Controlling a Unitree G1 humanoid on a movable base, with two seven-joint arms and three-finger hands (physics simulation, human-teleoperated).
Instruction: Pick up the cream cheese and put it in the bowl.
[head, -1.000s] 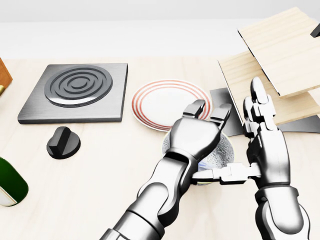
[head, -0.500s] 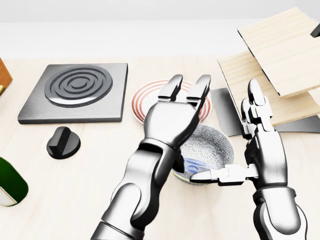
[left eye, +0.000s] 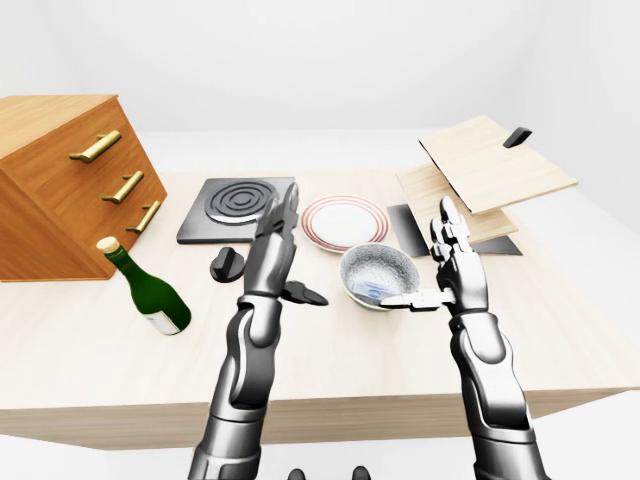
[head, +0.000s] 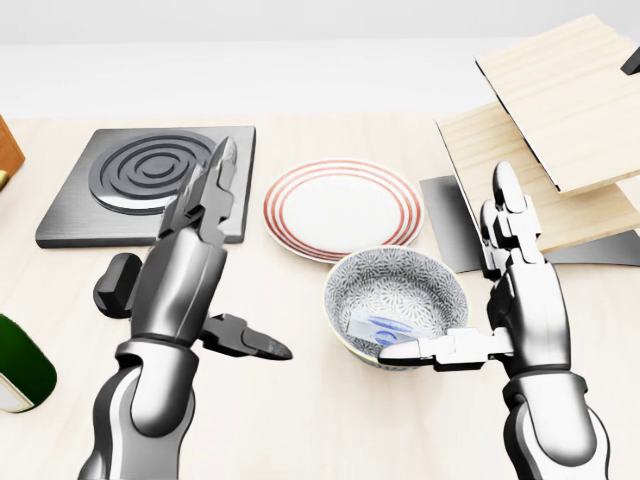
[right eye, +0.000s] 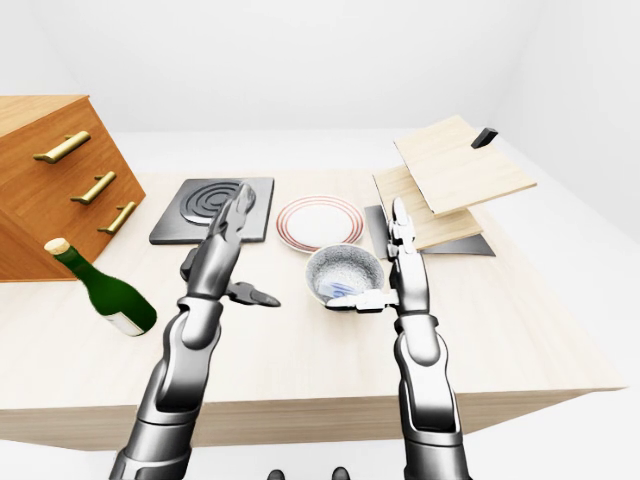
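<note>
Inside the bowl (head: 396, 296) lies the cream cheese (head: 378, 329), a small white-and-blue packet resting against the wall nearest the bottom of the head view, so the placing step looks finished and the task seems all but done. What remains, as I judge it, is only to take both hands clear without knocking the bowl. To the bowl's right the right hand (head: 520, 300) stands upright, fingers straight and together, thumb (head: 440, 350) stretched sideways over the rim; it grips nothing. To the bowl's left, apart from it, the left hand (head: 190, 265) is raised with fingers extended toward the burner (head: 150, 180), thumb pointing toward the bowl, empty as well. Beyond the bowl sits the plate (head: 342, 207), close by; a black knob (head: 115, 283) is partly hidden behind the left hand. Any withdrawal of the right thumb calls for a lift first, since it hangs so near the rim.
</note>
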